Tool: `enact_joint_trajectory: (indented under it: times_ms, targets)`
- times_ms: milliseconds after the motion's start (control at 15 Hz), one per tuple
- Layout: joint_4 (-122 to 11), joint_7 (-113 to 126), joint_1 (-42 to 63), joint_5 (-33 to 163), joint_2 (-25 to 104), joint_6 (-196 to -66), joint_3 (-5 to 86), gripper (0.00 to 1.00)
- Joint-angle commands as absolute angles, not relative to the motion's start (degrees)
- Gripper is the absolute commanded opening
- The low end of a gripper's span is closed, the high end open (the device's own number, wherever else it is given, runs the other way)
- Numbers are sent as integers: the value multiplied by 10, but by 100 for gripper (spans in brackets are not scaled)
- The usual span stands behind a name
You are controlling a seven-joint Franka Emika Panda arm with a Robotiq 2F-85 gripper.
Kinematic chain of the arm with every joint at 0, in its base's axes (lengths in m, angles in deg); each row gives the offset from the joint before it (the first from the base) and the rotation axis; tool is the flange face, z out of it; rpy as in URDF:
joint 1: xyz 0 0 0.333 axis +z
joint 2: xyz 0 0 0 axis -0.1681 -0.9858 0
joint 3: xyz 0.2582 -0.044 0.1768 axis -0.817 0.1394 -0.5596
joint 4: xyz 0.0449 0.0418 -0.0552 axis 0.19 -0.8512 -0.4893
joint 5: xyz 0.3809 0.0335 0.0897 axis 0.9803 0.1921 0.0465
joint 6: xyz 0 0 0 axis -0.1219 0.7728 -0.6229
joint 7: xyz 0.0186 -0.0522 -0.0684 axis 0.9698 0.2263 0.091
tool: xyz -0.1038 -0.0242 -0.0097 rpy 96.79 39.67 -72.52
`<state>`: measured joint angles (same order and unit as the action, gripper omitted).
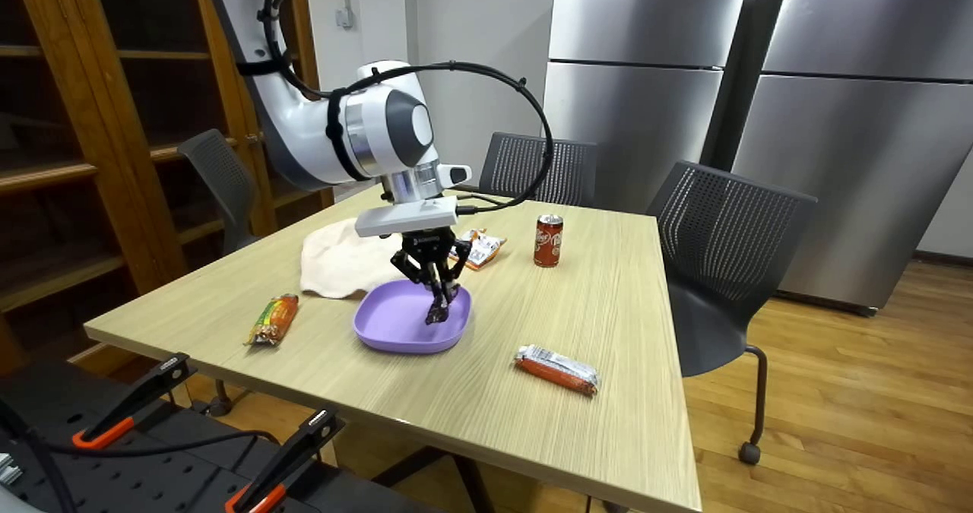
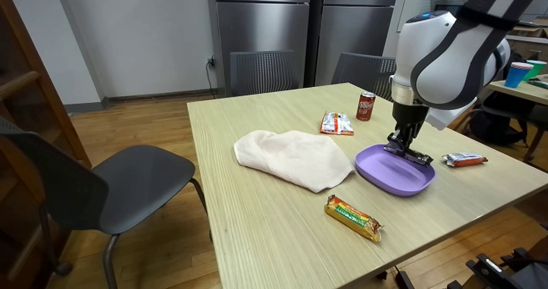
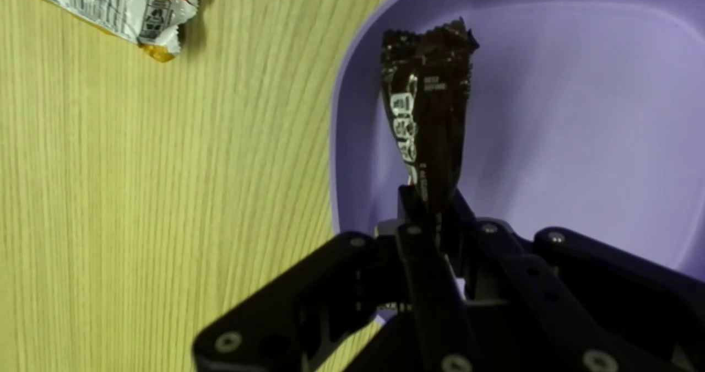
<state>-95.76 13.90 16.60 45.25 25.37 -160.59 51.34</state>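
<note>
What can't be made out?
Wrist view: gripped part of the dark wrapped bar, hidden by the pincer.
Wrist view: far end of the barcoded bar, cut by the top edge.
In an exterior view: part of the snack packet, behind the pincer.
Both exterior views: dark wrapped bar's lettering, too small.

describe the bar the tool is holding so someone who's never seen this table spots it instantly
On the pale wood-grain table sits a purple plate. Over it, the tool holds a wrapped bar. Its dark brown wrapper sets it apart from the brighter gold packet and orange-and-silver packet lying on the table.
</note>
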Motion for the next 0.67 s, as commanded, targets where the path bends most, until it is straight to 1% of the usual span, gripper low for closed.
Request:
enact_joint_trajectory:
  times_ms: [0, 267, 467, 533, 600]
  targets:
    - [-965, 135, 170, 438, 263, -1608, 518, 39]
    - [-968, 133, 169, 440, 272, -1606, 521, 66]
    - [-965, 127, 167, 442, 276, -1605, 530, 90]
    - [-964, 124, 166, 443, 277, -1604, 535, 97]
    - [-962, 120, 167, 442, 278, -1603, 541, 100]
